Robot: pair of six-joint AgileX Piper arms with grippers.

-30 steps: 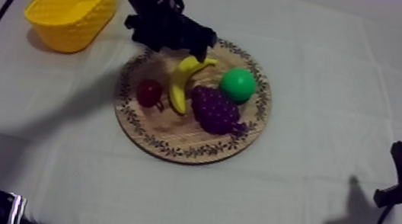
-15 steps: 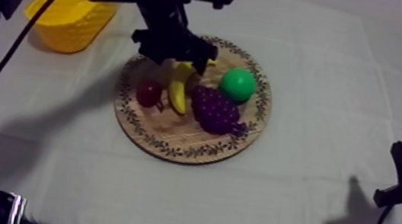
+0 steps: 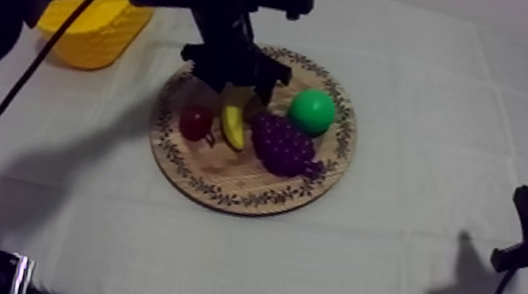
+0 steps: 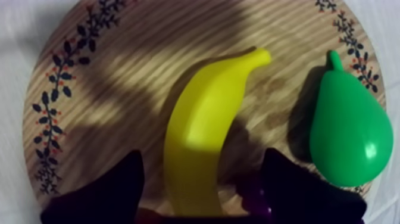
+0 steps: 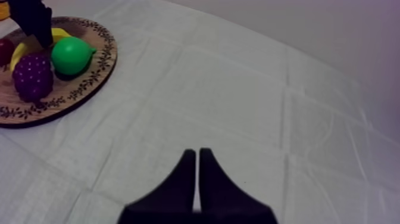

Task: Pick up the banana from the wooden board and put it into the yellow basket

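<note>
Well off to L of L pincer (image 3: 236, 82): yellow plastic basket (image 3: 95, 26), partly behind the arm. Just L of pincer, on round wooden board (image 3: 220, 195) w/ patterned rim: small red fruit (image 3: 196, 122), round, dark.

Directly under pincer: curved yellow toy banana (image 3: 233, 126), flat on board, not lifted. Black fingers (image 4: 119, 184) spread wide, one each side of banana's body, nothing pinched.

Came down over the last sec, almost straight, right over banana. Banana itself unmoved, likewise other fruit. So: approach looks done, grasp abt to start. Prob. needs a little more descent, then closing across banana's narrow width, then lift and carry L to basket.

Just R of pincer: bunch of purple toy grapes (image 3: 281, 144), close beside banana; some risk of R-side finger nudging it. Further R: green toy pear (image 3: 312, 111), apart from banana.

Far R, well away from board: R pincer (image 5: 197, 156), fingers pressed together on nothing, idle over grey-white cloth (image 5: 238, 89).
</note>
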